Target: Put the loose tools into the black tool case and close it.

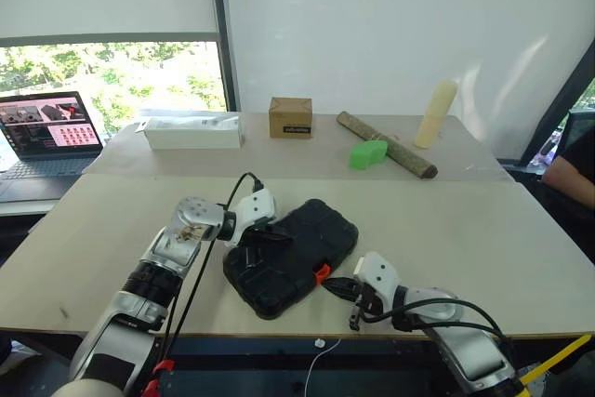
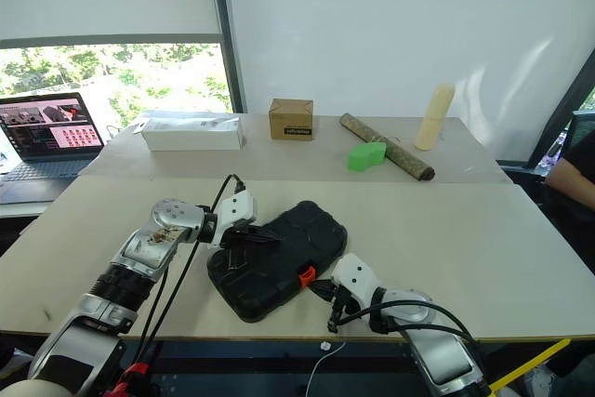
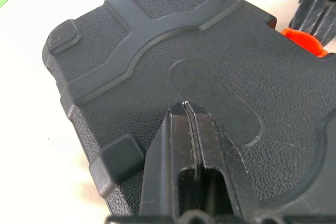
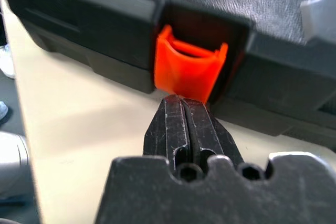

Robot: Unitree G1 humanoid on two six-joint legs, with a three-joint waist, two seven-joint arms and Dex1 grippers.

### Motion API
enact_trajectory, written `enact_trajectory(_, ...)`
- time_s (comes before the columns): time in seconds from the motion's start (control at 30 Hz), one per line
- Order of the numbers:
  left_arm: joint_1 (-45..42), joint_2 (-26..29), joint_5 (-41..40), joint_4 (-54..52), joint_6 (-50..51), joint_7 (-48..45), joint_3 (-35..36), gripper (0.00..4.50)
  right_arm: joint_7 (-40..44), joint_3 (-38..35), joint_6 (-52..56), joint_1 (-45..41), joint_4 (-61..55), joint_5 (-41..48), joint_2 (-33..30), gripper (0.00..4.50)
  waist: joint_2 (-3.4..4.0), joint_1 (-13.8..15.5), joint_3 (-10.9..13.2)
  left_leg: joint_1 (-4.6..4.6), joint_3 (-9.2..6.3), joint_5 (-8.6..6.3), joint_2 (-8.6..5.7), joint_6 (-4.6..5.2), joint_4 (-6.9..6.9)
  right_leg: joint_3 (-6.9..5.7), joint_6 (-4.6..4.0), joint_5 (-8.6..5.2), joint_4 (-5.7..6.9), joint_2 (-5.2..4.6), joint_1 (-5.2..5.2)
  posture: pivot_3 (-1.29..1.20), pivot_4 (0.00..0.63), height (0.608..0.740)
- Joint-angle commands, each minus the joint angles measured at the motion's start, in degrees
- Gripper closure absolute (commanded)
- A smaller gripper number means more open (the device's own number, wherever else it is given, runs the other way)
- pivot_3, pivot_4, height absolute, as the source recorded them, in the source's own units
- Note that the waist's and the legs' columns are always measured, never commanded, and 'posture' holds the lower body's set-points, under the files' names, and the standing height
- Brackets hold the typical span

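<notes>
On the black tool case (image 1: 297, 253), both closed hands press.

1. The left pincer (image 3: 186, 109) has its two black fingers pressed together, tips resting on the lid of the black tool case (image 3: 157, 51).
2. The case is shut, its textured lid showing raised ribs and corner feet.
3. An orange latch (image 3: 303, 41) shows at its right edge.
4. A pale tabletop (image 3: 31, 145) lies beneath.
</notes>
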Motion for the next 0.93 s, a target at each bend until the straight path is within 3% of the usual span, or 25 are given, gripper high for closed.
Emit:
enact_trajectory(0.03,4.51,0.26,4.85,4.23,4.05,-0.83,-5.86,4.5,-0.68,-1.09,-2.85,-2.67,-2.93,0.98,1.21,4.45,0.0,-0.01,0.0,0.0,0.0,0.0,0.0,0.0,0.0,0.0,0.0,0.0,0.0,0.0,0.0,0.0,0.15,0.74)
enact_trajectory(0.17,5.11,0.11,4.31,4.24,2.44,0.01,-4.85,4.5,-0.5,-1.41,-2.72,-1.31,-4.23,1.27,0.71,4.45,0.0,0.0,0.0,0.0,-0.01,0.0,0.0,0.0,-0.01,0.0,0.0,0.0,-0.01,-0.01,-0.01,0.0,0.15,0.74)
enact_trajectory(0.33,8.01,-1.34,-6.99,0.8,-9.33,1.23,8.65,4.5,0.24,-8.61,-3.2,6.84,-9.93,5.08,-3.08,4.45,0.13,0.1,0.07,-0.05,0.02,0.0,-0.04,-0.01,-0.25,0.07,0.0,0.0,-0.06,-0.14,-0.14,0.0,0.15,0.74)
enact_trajectory(0.37,9.53,-0.08,-10.14,-1.45,-7.97,0.35,11.88,3.98,1.1,-11.52,-3.34,9.03,-11.55,7.41,-4.05,3.89,0.12,0.12,0.08,-0.07,0.03,0.0,-0.06,-0.01,-0.33,0.1,-0.15,0.19,-0.07,-0.15,-0.16,0.0,0.15,0.74)
enact_trajectory(0.47,14.67,4.84,-15.09,-5.78,-7.13,-0.56,19.26,2.99,3.63,-18.64,-5.16,14.26,-13.92,10.94,-7.7,2.98,0.09,-0.31,0.14,-0.22,0.13,-0.02,-0.11,-0.05,-0.64,0.17,-0.03,0.29,-0.1,-0.15,-0.45,0.0,0.15,0.74)
enact_trajectory(0.67,28.01,12.72,-15.22,-11.06,-8.34,2.22,26.96,0.57,9.42,-26.23,-16.04,17.94,-9.7,11.8,-12.63,0.82,0.13,0.04,0.24,-0.69,0.14,-0.04,-0.11,-0.14,-0.72,0.12,-0.04,0.13,-0.14,0.0,-0.96,0.0,0.15,0.74)
enact_trajectory(0.73,33.95,13.86,-14.93,-13.24,-9.97,3.73,29.83,0.0,14.26,-27.97,-22.33,18.0,-5.62,13.43,-13.48,0.14,0.1,0.08,0.3,-0.69,0.15,-0.12,-0.15,-0.09,-0.71,0.12,0.04,0.08,-0.2,-0.08,-0.9,0.0,0.15,0.74)
enact_trajectory(0.8,37.97,14.29,-15.39,-14.54,-10.97,4.43,31.8,0.0,17.57,-29.89,-19.46,18.13,-3.09,17.8,-15.09,0.03,0.02,0.45,0.43,-0.71,0.17,-0.2,-0.21,0.01,-0.68,0.11,0.13,0.05,-0.24,-0.2,-0.88,0.0,0.15,0.74)
enact_trajectory(0.93,41.22,14.13,-15.34,-14.69,-14.63,5.69,33.32,0.0,19.38,-30.35,-22.5,16.23,2.22,16.72,-16.94,0.03,-0.14,1.35,0.59,-0.81,0.13,-0.23,-0.24,0.04,-0.58,-0.1,0.12,0.04,-0.24,-0.35,-0.89,0.0,0.15,0.74)
